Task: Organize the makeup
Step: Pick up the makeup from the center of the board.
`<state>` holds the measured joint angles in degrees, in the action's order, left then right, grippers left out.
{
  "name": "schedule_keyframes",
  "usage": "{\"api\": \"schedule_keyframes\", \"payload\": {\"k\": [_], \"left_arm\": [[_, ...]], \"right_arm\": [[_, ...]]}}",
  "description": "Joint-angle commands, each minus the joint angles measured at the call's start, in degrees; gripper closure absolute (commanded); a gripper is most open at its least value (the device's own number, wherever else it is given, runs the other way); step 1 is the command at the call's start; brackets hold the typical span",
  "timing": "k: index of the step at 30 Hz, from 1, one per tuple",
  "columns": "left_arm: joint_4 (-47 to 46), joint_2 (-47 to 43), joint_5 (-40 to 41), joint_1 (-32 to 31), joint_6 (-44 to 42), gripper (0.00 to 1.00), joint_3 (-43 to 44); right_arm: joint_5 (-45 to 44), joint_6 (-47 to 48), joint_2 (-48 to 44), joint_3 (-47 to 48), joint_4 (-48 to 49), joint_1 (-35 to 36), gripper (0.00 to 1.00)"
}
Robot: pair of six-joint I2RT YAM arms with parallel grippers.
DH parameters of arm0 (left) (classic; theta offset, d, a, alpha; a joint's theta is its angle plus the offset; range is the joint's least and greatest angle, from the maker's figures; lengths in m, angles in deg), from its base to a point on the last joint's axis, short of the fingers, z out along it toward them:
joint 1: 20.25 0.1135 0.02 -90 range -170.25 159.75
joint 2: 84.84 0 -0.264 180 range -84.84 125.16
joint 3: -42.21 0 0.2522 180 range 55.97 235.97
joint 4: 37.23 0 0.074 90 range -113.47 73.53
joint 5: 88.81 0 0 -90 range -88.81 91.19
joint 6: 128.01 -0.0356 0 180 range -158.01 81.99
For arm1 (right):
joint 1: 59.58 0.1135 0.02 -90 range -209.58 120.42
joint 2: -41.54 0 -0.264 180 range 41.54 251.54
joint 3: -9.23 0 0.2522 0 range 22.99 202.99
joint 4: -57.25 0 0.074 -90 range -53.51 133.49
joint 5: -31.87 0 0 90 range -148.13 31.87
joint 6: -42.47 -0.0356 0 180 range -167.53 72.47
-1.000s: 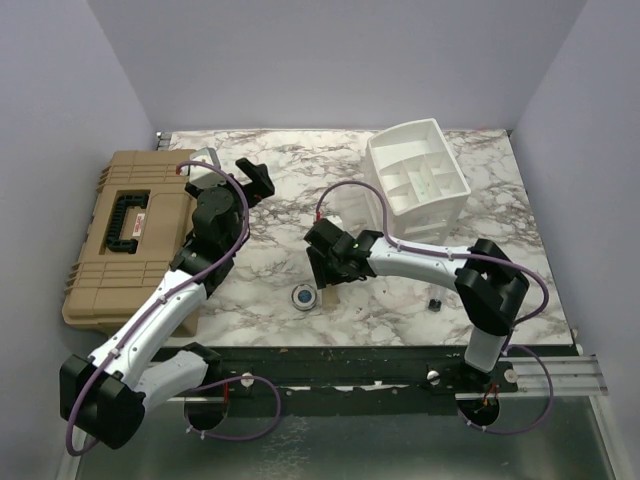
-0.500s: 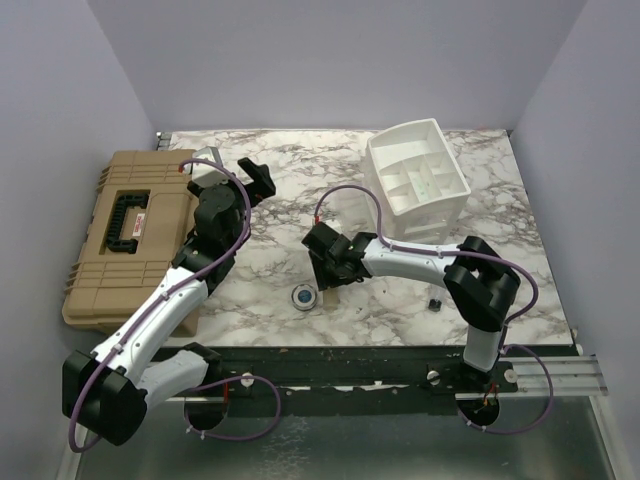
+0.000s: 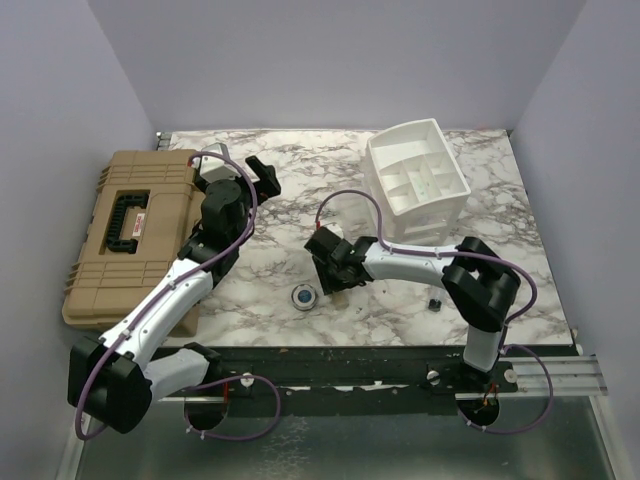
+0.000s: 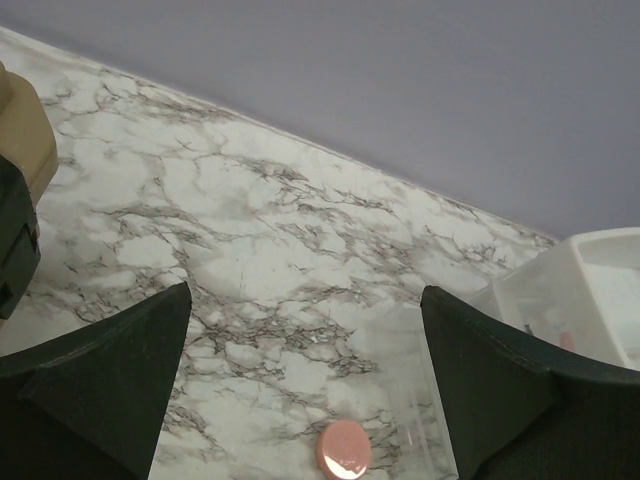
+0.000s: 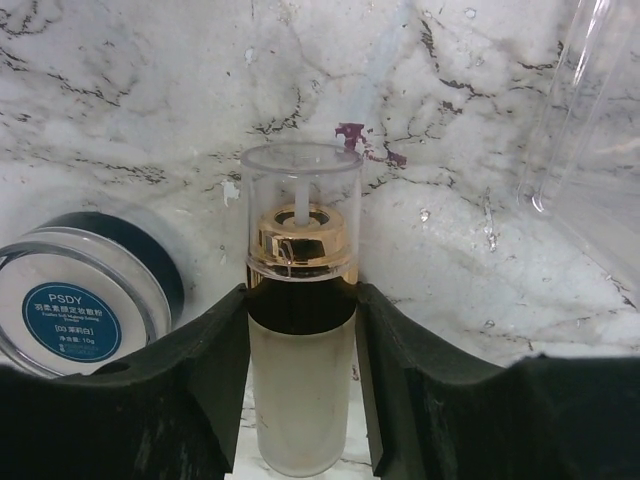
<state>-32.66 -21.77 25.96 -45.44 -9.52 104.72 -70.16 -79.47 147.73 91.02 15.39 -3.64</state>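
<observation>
Your right gripper [image 5: 300,305] pinches the frosted pump bottle [image 5: 300,400] just beside the blue compact [image 5: 75,310]. Lift straight up, clear of the compact. Your left gripper [image 4: 300,375] gapes empty.

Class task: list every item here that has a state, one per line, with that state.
left gripper: open, holding nothing
right gripper: shut on pump bottle
pump bottle: clear cap on
blue compact: lid closed, label up
tan case: closed
</observation>
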Motion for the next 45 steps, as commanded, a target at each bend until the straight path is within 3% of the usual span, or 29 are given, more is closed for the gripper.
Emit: {"api": "schedule_keyframes", "payload": {"k": [1,8,16,20,29,38,45], "left_arm": [[-0.3,0.8,-2.7,0.4,0.2,0.01,2.1],[-0.3,1.1,-2.9,0.5,0.9,0.01,1.5],[-0.7,1.0,-4.0,0.6,1.5,0.01,1.4],[-0.7,0.5,-4.0,0.7,1.8,0.01,0.9],[0.1,-2.3,-3.9,0.9,1.7,0.01,-0.3],[1.1,-4.0,-4.3,1.1,1.8,0.01,-1.3],[1.5,-5.2,-4.3,1.2,1.7,0.01,-1.4]], "right_arm": [[-1.8,1.0,-0.8,-1.8,-0.5,0.5,0.56],[-2.6,2.6,-5.2,-2.1,-1.3,0.5,0.72],[-3.7,5.2,-10.1,0.7,-2.9,0.5,0.73],[-8.4,7.4,-10.4,4.3,-3.3,0.5,0.73],[-22.3,13.6,-4.9,14.2,-6.4,-1.0,0.73],[-26.8,16.3,-0.2,20.4,-6.4,-5.4,0.73],[-25.0,15.8,2.6,21.3,-5.8,-9.7,0.72]]}}
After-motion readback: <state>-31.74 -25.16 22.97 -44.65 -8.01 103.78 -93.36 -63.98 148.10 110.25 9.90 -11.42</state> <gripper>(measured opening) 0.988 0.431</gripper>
